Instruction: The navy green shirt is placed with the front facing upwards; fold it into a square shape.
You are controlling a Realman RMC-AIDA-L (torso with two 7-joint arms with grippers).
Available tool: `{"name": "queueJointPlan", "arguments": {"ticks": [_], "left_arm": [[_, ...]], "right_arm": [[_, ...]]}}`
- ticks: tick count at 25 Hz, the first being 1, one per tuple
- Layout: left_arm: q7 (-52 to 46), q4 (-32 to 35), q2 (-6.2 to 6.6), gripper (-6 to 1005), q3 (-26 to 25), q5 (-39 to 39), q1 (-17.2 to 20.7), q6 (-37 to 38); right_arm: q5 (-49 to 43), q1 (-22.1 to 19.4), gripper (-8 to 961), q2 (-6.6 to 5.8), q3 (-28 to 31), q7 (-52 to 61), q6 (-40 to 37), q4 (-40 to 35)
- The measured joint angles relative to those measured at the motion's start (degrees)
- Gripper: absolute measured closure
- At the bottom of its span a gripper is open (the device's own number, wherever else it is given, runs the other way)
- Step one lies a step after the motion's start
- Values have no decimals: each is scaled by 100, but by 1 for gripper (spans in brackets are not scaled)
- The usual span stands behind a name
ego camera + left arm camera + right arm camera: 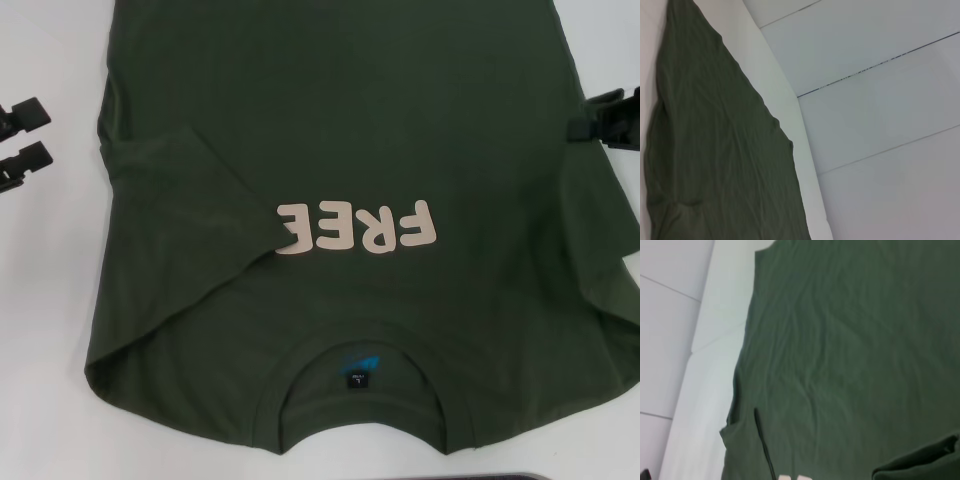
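At the far left, the left gripper (22, 144) hangs over bare white table (45, 300), just beside the shirt's left edge and apart from it. Its two black fingers (25, 113) stand spread with a clear gap between them, and nothing is held.

The dark green shirt (400, 130) lies flat and front-up on the table, filling most of the head view. Its collar (355, 395) and small black neck label (357, 380) are at the near edge, and the body runs away toward the far side, so its long axis lies near-to-far. The pale lettering (357, 229) reads upside down from the robot's side. The left sleeve (180, 215) is already turned inward, lying as a slanted flap over the chest and reaching the end of the lettering. The cloth is soft, matte cotton with shallow creases and a ribbed neckband; it will drape and drag rather than hold a crease.

At the right, the right gripper (608, 120) sits over the shirt's right side, at the cloth near the right sleeve. Its fingers are closed, most likely pinching fabric.

With the left side folded in and the right side not yet, the next move likely falls to the right arm, which is the nearer: the cloth to carry is most likely already in its fingers, and the fold goes leftward across the long axis toward the lettering.
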Motion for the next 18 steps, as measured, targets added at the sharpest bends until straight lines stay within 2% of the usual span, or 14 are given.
{"name": "queueJointPlan", "arguments": {"ticks": [4, 15, 18], "left_arm": [[-11, 0, -5, 174, -86, 0, 26, 1], [-29, 0, -39, 176, -150, 0, 40, 1], [-30, 0, -42, 177, -180, 0, 40, 3]], "right_arm": [[35, 67, 931, 15, -35, -28, 193, 222], [244, 131, 932, 185, -133, -30, 592, 401], [248, 138, 932, 192, -228, -34, 648, 512]]}}
